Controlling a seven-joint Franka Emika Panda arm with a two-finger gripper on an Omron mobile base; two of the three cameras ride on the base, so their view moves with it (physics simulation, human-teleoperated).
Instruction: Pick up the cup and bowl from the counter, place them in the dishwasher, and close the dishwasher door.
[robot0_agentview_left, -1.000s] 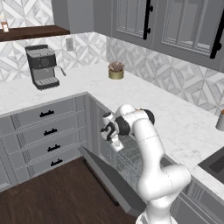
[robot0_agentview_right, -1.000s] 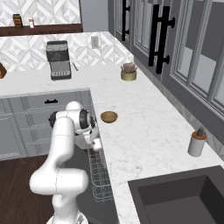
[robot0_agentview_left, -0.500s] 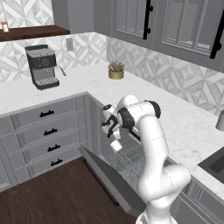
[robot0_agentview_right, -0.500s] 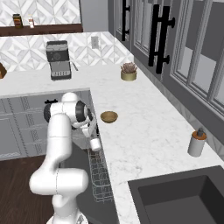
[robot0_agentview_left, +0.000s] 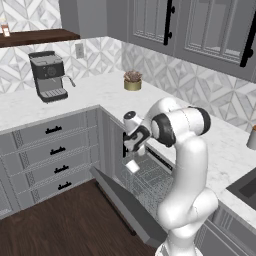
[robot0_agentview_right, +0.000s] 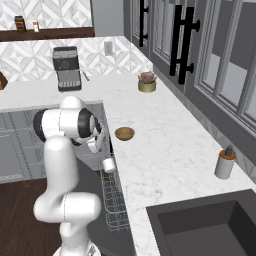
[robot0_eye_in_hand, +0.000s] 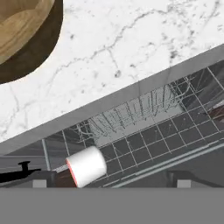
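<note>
Cup (robot0_agentview_left: 132, 166), white-grey, at centre frame in the left base view, just below the gripper (robot0_agentview_left: 131, 150) and above the wire rack (robot0_agentview_left: 150, 182) of the open dishwasher (robot0_agentview_left: 145, 185). In the hand view the cup (robot0_eye_in_hand: 86, 166) lies on its side at lower left, over the rack grid, apart from the fingertips; whether the jaws are open or closed cannot be told. Dishwasher door (robot0_agentview_left: 125, 200) hangs lowered, slanting toward the lower centre of the left base view. Bowl (robot0_agentview_right: 124, 133), golden-brown, rests on the white marble counter (robot0_agentview_right: 165, 150) at centre of the right base view, near the counter edge; it also appears at the upper left of the hand view (robot0_eye_in_hand: 22, 30).
</note>
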